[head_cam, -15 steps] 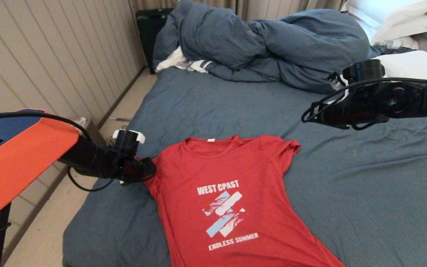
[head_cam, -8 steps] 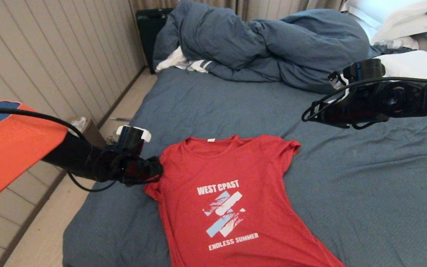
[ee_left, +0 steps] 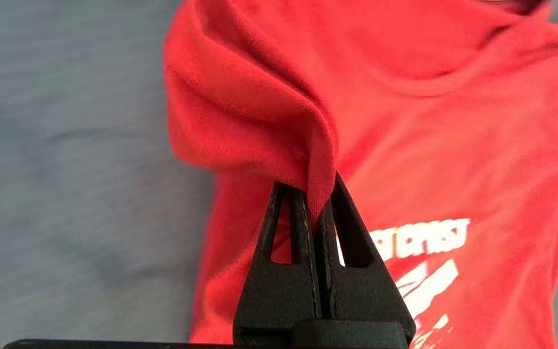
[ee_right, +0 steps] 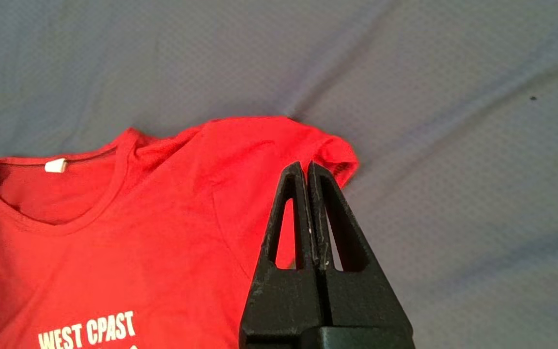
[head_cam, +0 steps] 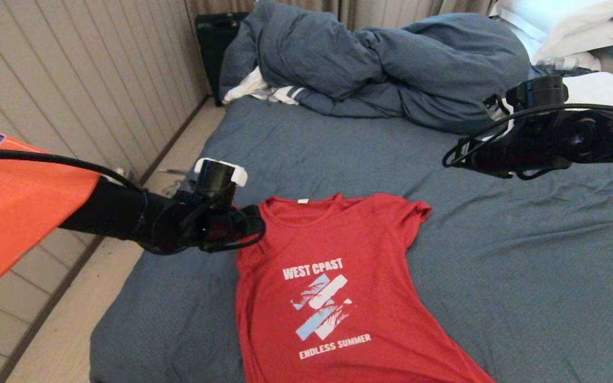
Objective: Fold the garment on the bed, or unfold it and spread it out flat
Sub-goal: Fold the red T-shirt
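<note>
The red T-shirt lies print side up on the dark blue-grey bed sheet, collar toward the far end. My left gripper is shut on the shirt's left sleeve, which it holds lifted and drawn inward over the shoulder; the wrist view shows the red sleeve fabric pinched in that gripper. My right gripper hangs above the sheet, to the right of and beyond the right sleeve. In its wrist view this gripper is shut, empty and clear of the cloth.
A bunched blue-grey duvet lies across the bed's far end with a white striped cloth under its left edge. White pillows sit at the far right. The wall and a floor gap run along the bed's left side.
My left gripper has moved right and upward with the left sleeve, folding it in over the shirt. The right arm has shifted slightly right and up.
</note>
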Controlling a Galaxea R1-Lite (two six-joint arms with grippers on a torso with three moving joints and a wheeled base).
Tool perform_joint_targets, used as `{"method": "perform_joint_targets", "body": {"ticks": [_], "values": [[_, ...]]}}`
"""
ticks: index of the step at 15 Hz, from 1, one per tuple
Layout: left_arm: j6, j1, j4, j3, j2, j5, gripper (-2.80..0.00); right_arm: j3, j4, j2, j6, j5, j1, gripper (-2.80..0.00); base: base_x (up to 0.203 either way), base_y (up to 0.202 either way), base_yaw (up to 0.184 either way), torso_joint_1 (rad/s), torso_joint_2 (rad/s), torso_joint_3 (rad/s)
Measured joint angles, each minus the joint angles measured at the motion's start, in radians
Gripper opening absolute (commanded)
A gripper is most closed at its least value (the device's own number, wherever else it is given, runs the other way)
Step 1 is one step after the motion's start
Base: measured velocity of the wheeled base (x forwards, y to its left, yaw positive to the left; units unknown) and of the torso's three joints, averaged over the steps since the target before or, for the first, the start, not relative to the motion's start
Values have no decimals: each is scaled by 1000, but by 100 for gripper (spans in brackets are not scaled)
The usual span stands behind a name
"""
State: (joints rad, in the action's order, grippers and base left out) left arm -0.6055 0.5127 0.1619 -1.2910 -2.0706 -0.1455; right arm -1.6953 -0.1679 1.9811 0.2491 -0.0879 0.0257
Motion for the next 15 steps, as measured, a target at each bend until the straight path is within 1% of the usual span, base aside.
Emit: {"method": "perform_joint_targets", "body": {"ticks": [3,5,7,9,10,15], "values": [[4,37,-2,-73,-63,-60,-280,0,0,-4,-2,-1,1,-280,0,0,0,0,0,0],[5,41,-2,-110,-102,-76,-280,2,0,-6,-3,0,1,-280,0,0,0,0,0,0],[6,30,1,-154,-147,-90,-280,7,0,-8,-2,0,4,-280,0,0,0,0,0,0],[22,7,5,-193,-197,-154,-280,12,0,-13,-2,0,5,-280,0,0,0,0,0,0],[25,-2,7,-204,-216,-174,-280,13,0,-14,-2,0,6,-280,0,0,0,0,0,0],[17,15,11,-215,-246,-182,-280,14,0,-16,-1,0,6,-280,0,0,0,0,0,0]]}}
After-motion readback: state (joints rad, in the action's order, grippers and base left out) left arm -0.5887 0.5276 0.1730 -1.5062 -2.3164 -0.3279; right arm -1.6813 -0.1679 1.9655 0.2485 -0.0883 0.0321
